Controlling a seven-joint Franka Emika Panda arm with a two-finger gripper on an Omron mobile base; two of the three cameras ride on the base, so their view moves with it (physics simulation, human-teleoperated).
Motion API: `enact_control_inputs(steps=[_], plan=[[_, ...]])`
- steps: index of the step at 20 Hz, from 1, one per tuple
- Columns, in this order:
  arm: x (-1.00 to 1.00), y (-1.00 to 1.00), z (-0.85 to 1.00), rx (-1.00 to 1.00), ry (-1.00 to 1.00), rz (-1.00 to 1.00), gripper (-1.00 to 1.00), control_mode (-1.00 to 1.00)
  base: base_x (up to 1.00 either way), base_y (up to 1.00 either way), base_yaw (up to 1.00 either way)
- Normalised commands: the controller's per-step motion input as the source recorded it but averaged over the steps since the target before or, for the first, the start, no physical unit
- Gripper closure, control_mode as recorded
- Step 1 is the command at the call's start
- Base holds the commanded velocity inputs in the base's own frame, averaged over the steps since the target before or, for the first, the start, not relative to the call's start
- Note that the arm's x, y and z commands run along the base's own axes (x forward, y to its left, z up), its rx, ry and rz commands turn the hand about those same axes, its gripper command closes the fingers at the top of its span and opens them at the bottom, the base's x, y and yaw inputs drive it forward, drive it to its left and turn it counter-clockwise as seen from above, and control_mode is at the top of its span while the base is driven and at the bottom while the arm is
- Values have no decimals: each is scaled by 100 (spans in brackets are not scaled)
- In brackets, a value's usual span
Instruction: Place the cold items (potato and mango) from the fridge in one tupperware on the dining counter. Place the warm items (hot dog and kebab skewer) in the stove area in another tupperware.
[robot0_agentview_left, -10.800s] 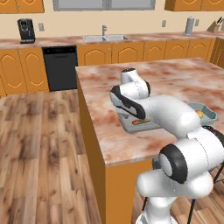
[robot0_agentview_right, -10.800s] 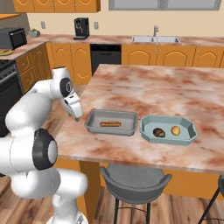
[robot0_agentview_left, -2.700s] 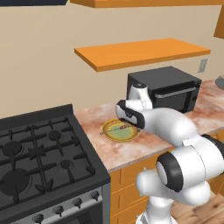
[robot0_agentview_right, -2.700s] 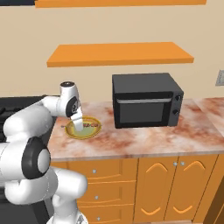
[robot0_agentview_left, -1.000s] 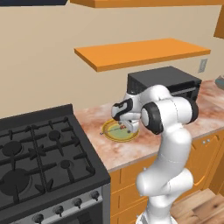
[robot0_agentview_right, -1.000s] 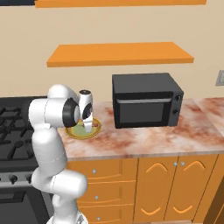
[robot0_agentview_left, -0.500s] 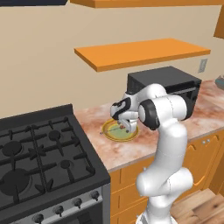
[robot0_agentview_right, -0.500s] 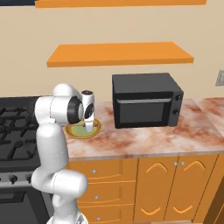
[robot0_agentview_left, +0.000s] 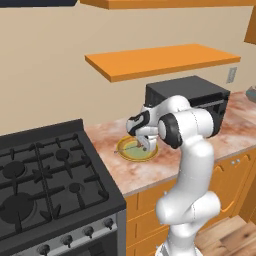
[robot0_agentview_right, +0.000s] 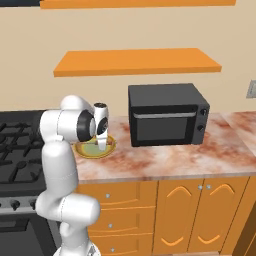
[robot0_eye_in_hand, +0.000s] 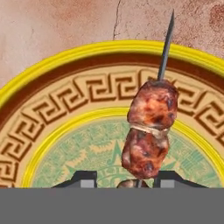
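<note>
The kebab skewer (robot0_eye_in_hand: 148, 127), chunks of browned meat on a thin metal spike, lies on a round plate (robot0_eye_in_hand: 65, 57) with a yellow rim and a Greek-key band. My gripper (robot0_eye_in_hand: 127, 179) hangs low over the plate, pointing down. Its dark fingertips (robot0_eye_in_hand: 85, 178) stand on either side of the skewer's near end, with small gaps to the meat, so it is still open. From the base, the gripper (robot0_agentview_left: 144, 145) (robot0_agentview_right: 102, 144) sits right over the plate (robot0_agentview_left: 131, 152) (robot0_agentview_right: 90, 150) on the counter beside the stove. The tupperware, hot dog, potato and mango are out of view.
A black microwave (robot0_agentview_left: 195, 100) (robot0_agentview_right: 167, 114) stands on the marble counter just right of the plate. The black gas stove (robot0_agentview_left: 45, 175) (robot0_agentview_right: 15, 140) borders it on the left. An orange wall shelf (robot0_agentview_right: 135, 61) hangs above. Orange cabinet doors run under the counter.
The jaws have narrowed around the kebab skewer. Arm and plate have stayed where they were.
</note>
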Motion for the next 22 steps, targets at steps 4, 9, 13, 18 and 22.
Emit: enact_control_inputs(steps=[4, 9, 13, 18, 22], plan=[[-40, 0, 2, 3, -11, -1, 100, -100, 0, 0, 0], [-67, 0, 44, 2, -16, 0, 100, -100, 0, 0, 0], [-64, 0, 74, 0, -9, -2, 100, -100, 0, 0, 0], [-67, 0, 74, 0, -2, -2, 100, -100, 0, 0, 0], [-73, 0, 74, 0, 0, 0, 100, -100, 0, 0, 0]])
